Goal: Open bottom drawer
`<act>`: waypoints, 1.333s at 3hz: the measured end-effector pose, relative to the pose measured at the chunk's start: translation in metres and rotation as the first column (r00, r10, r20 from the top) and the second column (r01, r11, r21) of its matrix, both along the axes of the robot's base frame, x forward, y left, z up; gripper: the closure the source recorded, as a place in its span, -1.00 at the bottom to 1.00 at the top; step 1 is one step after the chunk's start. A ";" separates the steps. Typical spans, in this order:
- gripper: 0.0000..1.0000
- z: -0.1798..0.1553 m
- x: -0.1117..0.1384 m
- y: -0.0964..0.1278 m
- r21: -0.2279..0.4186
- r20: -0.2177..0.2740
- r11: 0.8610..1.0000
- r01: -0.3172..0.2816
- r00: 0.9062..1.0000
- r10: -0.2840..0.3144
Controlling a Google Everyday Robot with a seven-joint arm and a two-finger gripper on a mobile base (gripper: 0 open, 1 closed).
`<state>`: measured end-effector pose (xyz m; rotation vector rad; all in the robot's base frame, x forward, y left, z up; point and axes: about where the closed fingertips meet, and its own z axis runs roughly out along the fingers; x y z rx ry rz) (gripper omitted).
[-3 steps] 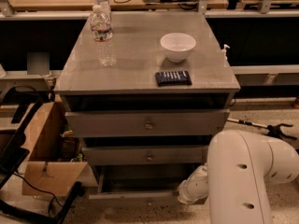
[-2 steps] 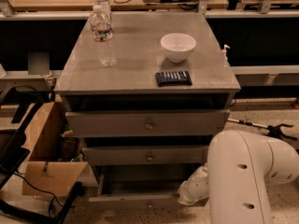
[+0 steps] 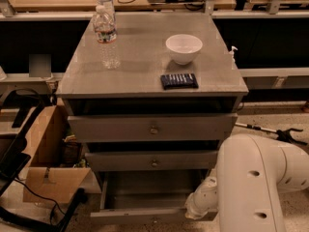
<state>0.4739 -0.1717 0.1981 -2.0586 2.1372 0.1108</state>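
Observation:
The grey cabinet (image 3: pixel 154 83) has three drawer fronts. The bottom drawer (image 3: pixel 145 215) is the lowest and narrowest; it stands pulled out towards me, and its plain grey inside (image 3: pixel 149 192) shows. My gripper (image 3: pixel 195 210) is at the right end of that drawer's front panel, at the end of my white arm (image 3: pixel 251 187), which covers most of it. The top drawer (image 3: pixel 153 128) and the middle drawer (image 3: pixel 153 162) each have a small round knob and are pushed in.
On the cabinet top stand two water bottles (image 3: pixel 106 33), a white bowl (image 3: pixel 183 47) and a dark flat packet (image 3: pixel 179 80). An open cardboard box (image 3: pixel 48 178) and black cables lie on the floor at the left. A bench runs behind.

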 end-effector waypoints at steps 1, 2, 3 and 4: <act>1.00 -0.005 -0.006 0.002 -0.001 -0.019 1.000 0.000 1.000 0.000; 1.00 -0.012 -0.030 -0.003 -0.006 -0.069 1.000 0.023 0.997 -0.023; 1.00 -0.012 -0.030 -0.003 -0.006 -0.069 1.000 0.023 0.997 -0.023; 1.00 -0.012 -0.030 -0.003 -0.006 -0.069 1.000 0.023 0.997 -0.023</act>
